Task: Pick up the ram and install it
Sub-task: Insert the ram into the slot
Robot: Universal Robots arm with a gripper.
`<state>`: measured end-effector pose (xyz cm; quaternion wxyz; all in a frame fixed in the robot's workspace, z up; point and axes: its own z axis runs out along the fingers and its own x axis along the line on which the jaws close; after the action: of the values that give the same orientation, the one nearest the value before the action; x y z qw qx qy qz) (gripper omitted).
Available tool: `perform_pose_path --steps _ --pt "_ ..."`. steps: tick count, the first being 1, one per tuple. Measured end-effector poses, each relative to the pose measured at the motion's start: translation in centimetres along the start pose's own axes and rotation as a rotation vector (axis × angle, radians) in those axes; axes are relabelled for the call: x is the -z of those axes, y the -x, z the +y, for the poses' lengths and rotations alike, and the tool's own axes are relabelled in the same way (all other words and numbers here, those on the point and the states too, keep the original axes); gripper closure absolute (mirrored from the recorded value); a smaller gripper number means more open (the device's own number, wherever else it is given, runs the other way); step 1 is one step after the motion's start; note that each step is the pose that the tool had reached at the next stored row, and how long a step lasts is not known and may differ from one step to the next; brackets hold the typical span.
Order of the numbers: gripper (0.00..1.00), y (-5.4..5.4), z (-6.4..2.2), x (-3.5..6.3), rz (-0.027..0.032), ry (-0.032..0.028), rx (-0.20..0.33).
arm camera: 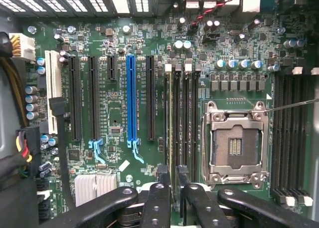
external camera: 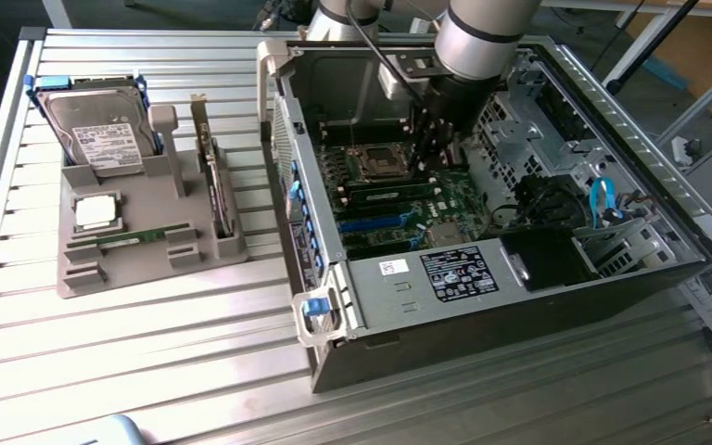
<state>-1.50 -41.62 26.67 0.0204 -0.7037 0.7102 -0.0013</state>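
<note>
Wrist view: tool [arm camera: 172,180] part open at edge-on ram [arm camera: 168,123]; exterior view: arm [external camera: 474,46] inside case [external camera: 331,306].

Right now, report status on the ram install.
Gripper low over memory slots. Ram upright in slot beside CPU socket, at the gripper. Thin wire near socket, off the slots.

Looks like a robotics lab or assembly test cell. Told by the slatted aluminium bench [external camera: 146,362], the opened computer case [external camera: 480,343] lying on it with its motherboard [arm camera: 114,138] bared, the grey fixture tray [external camera: 133,278] slotting loose parts such as a hard drive [external camera: 103,130], and the robot arm [external camera: 486,37] reaching in.
</note>
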Motion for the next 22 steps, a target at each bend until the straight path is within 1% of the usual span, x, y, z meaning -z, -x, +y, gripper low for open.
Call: perform_pose_path --steps 4,10,22 --pt "0.81 0.0 -0.03 0.88 0.0000 0.0000 0.000" --pt "0.81 0.1 -0.08 2.67 0.0001 0.0001 0.000" --pt "0.81 0.1 -0.17 5.37 0.0001 0.0000 0.000"
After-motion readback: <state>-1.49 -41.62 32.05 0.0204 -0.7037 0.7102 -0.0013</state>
